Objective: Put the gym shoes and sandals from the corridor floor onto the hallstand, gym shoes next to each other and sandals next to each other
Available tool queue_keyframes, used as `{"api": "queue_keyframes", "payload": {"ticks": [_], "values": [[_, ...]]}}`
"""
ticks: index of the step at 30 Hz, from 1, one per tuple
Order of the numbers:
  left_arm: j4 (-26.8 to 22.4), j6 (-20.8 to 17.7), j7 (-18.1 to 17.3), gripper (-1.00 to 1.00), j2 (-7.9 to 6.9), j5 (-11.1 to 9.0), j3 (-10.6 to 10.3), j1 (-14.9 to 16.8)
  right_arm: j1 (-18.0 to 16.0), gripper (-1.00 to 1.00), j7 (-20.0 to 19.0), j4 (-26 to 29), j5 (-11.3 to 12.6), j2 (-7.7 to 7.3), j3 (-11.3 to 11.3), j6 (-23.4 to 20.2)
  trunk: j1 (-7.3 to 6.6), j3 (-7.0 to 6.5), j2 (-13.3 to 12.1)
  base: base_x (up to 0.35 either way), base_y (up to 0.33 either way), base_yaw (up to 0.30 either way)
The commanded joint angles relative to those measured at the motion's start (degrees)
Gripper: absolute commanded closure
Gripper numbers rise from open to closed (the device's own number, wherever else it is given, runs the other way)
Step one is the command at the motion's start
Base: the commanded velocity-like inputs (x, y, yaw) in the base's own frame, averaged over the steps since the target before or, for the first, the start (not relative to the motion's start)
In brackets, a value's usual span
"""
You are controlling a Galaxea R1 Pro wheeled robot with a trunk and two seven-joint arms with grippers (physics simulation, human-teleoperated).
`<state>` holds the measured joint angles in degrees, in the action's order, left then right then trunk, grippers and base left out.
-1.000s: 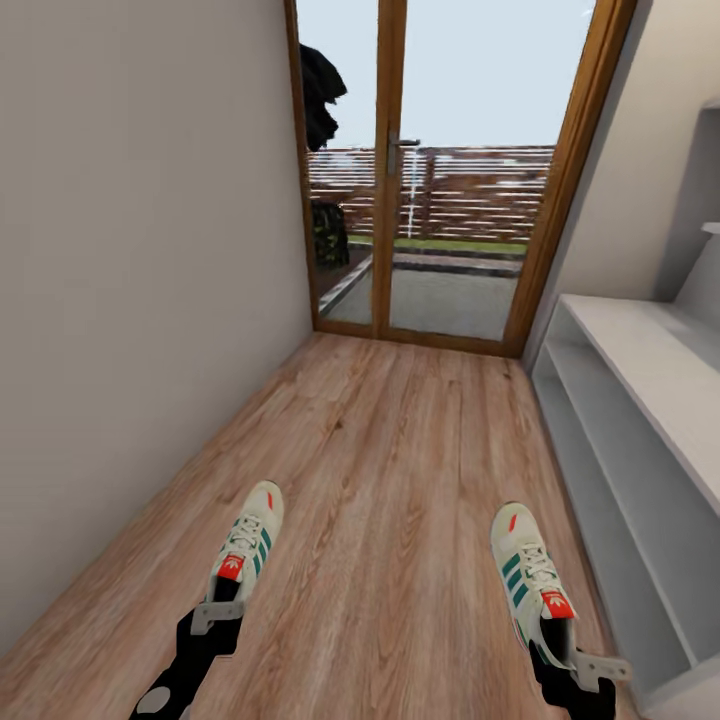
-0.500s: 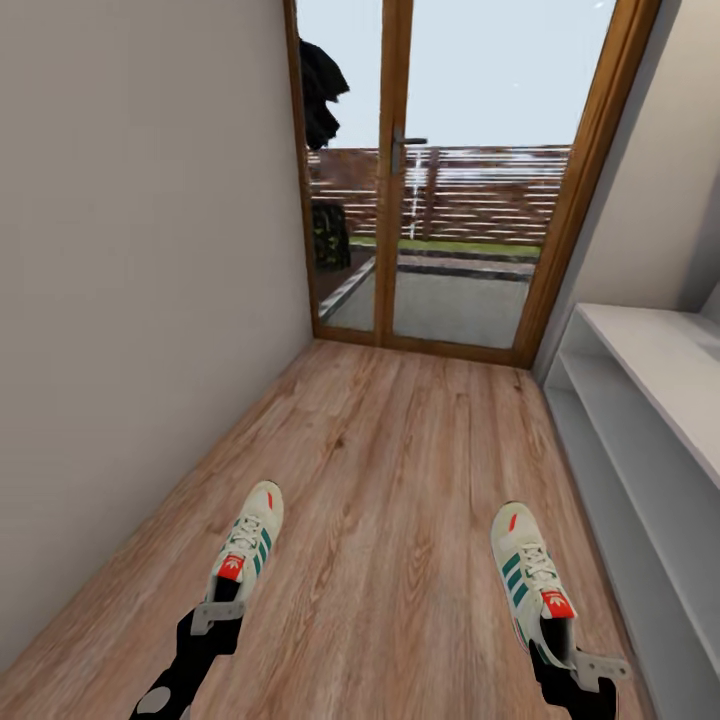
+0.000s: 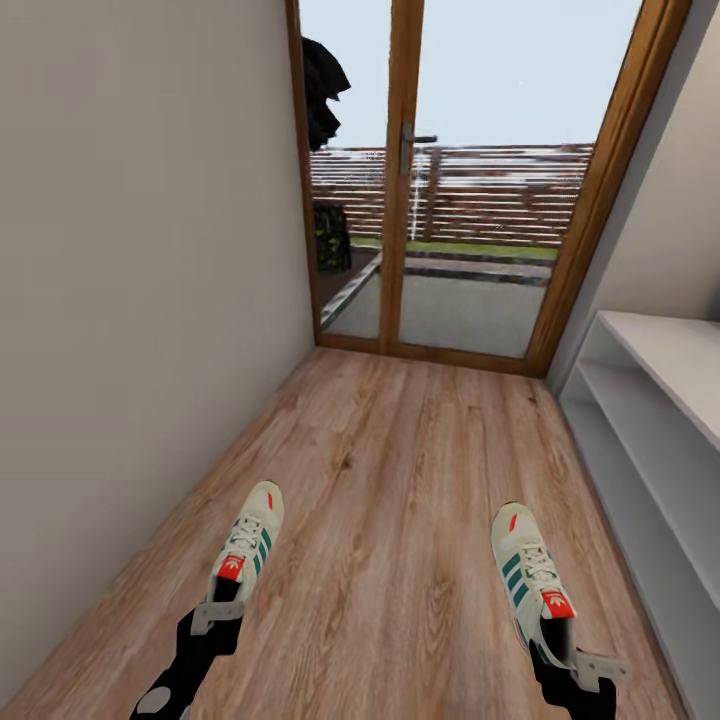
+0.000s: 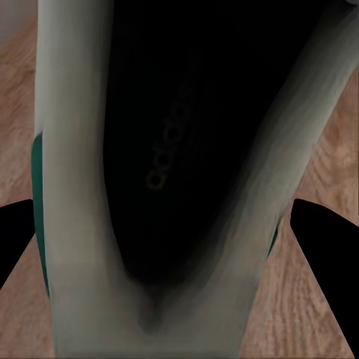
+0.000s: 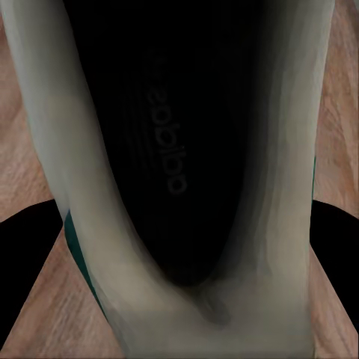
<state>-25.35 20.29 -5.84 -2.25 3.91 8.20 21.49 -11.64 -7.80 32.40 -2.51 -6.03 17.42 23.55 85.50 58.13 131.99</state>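
Observation:
I hold one cream-white gym shoe with teal stripes in each hand above the corridor floor (image 3: pixel 400 470). My left gripper (image 3: pixel 217 608) is shut on the heel of the left gym shoe (image 3: pixel 250 540), toe pointing ahead. The right gripper (image 3: pixel 562 645) is shut on the heel of the right gym shoe (image 3: pixel 528 570). The left wrist view looks into the shoe's dark opening (image 4: pixel 179 149) between black fingers (image 4: pixel 329 235); the right wrist view looks into its shoe's opening (image 5: pixel 176 149). The pale grey hallstand (image 3: pixel 650 420) runs along the right wall. The sandals are out of view.
A plain wall (image 3: pixel 130 300) closes the corridor on the left. A wood-framed glass door (image 3: pixel 470 200) stands at the far end, with a fence and yard behind it. Wood planks stretch between the wall and the hallstand.
The whole picture has shifted, so the camera moved: the hallstand has slid toward the right edge and the door shows further right. Both shoes stay held as before.

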Motion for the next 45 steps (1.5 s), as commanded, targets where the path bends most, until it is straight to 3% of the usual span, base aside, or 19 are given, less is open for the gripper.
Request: {"api": "queue_keyframes", "payload": {"ticks": [1, 26, 45], "values": [[0.04, 0.19, -0.48, 1.00, 0.05, 0.39, 0.47, 0.04, -0.05, 1.00, -0.55, -0.02, -0.21, 0.05, 0.42, 0.18, 0.02, 0.05, 0.02, 0.304, 0.202, -0.104], [0.04, 0.19, -0.49, 1.00, 0.04, 0.39, 0.47, 0.04, -0.05, 1.00, -0.55, -0.06, -0.21, 0.05, 0.42, 0.10, 0.02, 0.05, 0.02, 0.299, 0.206, -0.257], [0.04, 0.19, -0.49, 1.00, 0.03, 0.39, 0.50, 0.04, -0.05, 1.00, -0.55, -0.13, -0.21, 0.05, 0.42, 0.10, 0.02, 0.05, 0.02, 0.283, 0.080, -0.268]]}}
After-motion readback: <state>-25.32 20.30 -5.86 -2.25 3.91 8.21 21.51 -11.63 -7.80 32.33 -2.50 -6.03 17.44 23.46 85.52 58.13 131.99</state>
